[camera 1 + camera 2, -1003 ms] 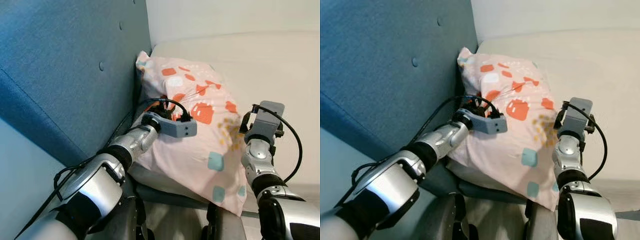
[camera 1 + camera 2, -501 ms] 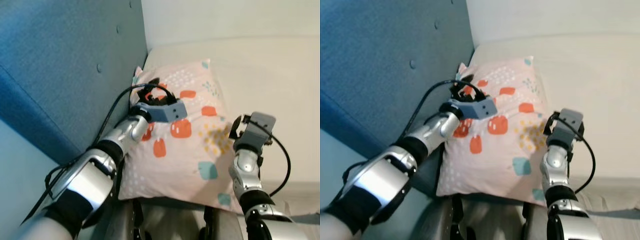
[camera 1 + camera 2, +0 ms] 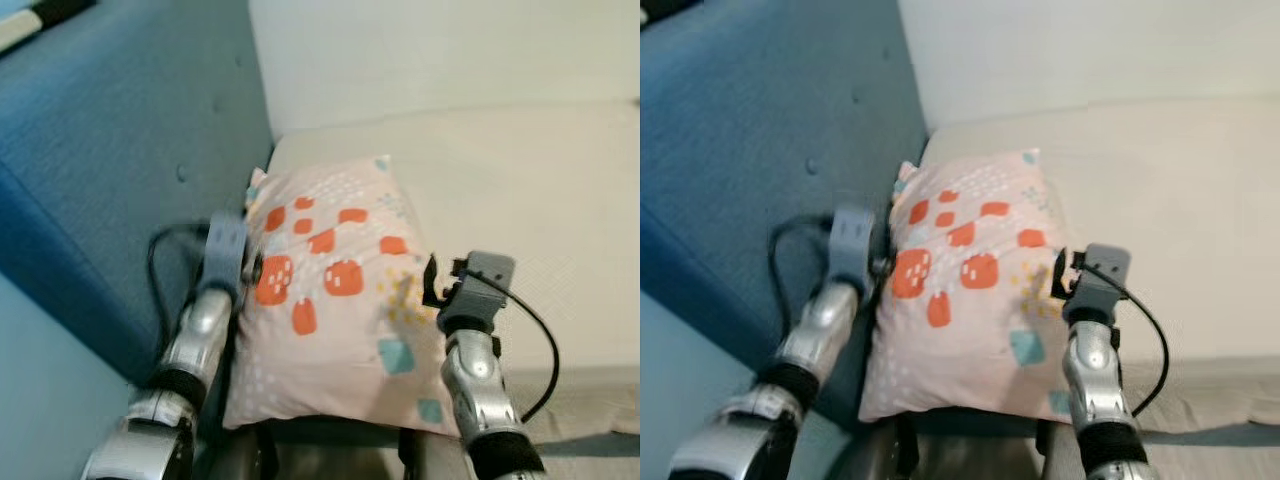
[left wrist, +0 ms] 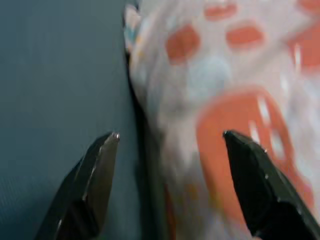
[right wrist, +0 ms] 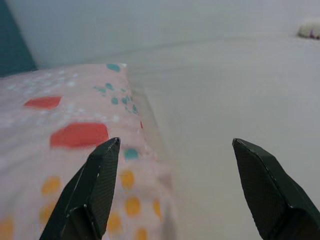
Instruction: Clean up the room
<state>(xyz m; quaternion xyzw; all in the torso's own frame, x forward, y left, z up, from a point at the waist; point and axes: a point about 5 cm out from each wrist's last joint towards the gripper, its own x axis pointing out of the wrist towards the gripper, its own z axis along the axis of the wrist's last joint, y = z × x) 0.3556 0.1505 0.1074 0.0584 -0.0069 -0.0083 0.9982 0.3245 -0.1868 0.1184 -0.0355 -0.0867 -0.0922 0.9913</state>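
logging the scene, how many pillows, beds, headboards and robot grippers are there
pillow, pink with orange and teal spots: 1
bed, cream mattress: 1
blue headboard: 1
grippers, left gripper at the pillow's headboard edge, right gripper at its other edge, fingers apart on both: 2
total: 5

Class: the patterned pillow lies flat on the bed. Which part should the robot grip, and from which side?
Grip the pillow at its two long side edges, one gripper per side. The left gripper and right gripper already flank it, open; the soft, thin edges pinch easily.
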